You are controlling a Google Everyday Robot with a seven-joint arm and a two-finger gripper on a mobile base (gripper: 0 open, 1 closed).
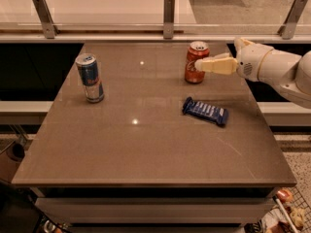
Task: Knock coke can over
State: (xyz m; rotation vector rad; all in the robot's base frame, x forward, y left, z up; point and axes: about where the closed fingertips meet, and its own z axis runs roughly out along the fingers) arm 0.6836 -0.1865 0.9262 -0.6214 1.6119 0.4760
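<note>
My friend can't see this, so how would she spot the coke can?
On the brown table, look toward the far right. The coke can stands upright there, by the gripper. It is red-orange and shorter than the blue-and-silver can at left.

Setting: likely an office break area or test bay. Brown table (146,144); glass rail on metal posts (168,13) at 12 o'clock; speckled floor (297,154) at 3 o'clock. Gripper (200,65) over the table at 2 o'clock.
</note>
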